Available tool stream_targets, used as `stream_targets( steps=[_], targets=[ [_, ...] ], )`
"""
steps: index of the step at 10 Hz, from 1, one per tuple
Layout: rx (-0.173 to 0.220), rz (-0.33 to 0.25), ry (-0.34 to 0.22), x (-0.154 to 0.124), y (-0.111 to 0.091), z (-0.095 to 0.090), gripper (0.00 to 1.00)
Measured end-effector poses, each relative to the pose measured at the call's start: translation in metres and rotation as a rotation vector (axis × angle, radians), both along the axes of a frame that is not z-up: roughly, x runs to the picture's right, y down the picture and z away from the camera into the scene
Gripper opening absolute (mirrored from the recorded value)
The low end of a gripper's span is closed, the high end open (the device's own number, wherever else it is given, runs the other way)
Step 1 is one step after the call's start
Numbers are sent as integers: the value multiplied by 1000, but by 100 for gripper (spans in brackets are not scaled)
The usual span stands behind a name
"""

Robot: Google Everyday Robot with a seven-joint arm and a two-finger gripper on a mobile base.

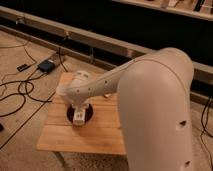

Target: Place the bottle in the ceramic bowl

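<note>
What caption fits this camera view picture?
Robot gripper, fingers shut, over the ceramic bowl on the wooden table.
</note>
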State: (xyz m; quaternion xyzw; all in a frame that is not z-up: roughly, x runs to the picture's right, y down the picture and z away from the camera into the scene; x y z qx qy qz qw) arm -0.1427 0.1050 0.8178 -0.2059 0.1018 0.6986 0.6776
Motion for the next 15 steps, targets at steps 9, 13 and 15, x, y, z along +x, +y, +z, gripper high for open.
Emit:
stream_targets(
  steps=[9, 13, 15],
  targets=[
    [17, -67, -29, 5, 15, -27, 0],
    [-62, -107, -47, 5, 38, -39, 0],
    [-104, -113, -47, 4, 42, -41, 0]
  ],
)
